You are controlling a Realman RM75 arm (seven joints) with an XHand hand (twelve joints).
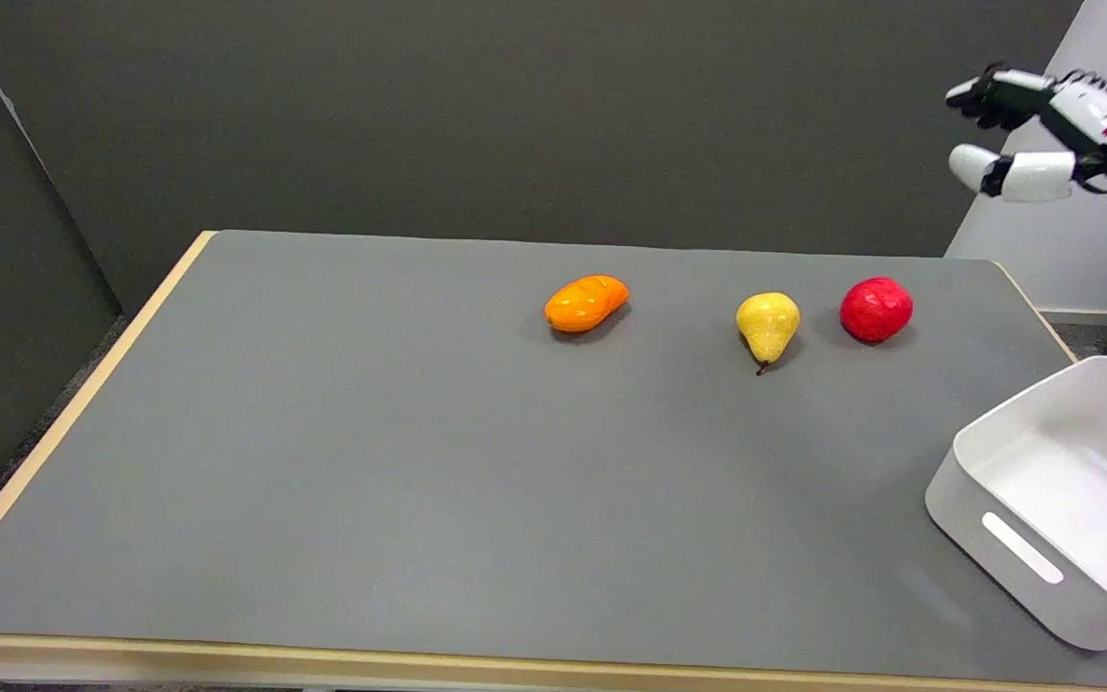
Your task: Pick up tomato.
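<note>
Head view: red tomato (875,308) sits right of centre on the desk (323,461), beside a pear (767,327). It looks smooth, light and firm; best cupped around its sides. Robot hand (1024,130) hovers upper right, fingers spread, empty.

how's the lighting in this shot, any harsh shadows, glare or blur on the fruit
Head view: soft, even light; the red tomato, yellow pear and orange ridged fruit cast only small faint shadows on the grey table mat. No strong glare, just mild sheen on the tomato. The fruit look slightly soft, not motion-blurred. The raised black-and-white right hand and white plastic bin are cut by the frame edge.
</note>
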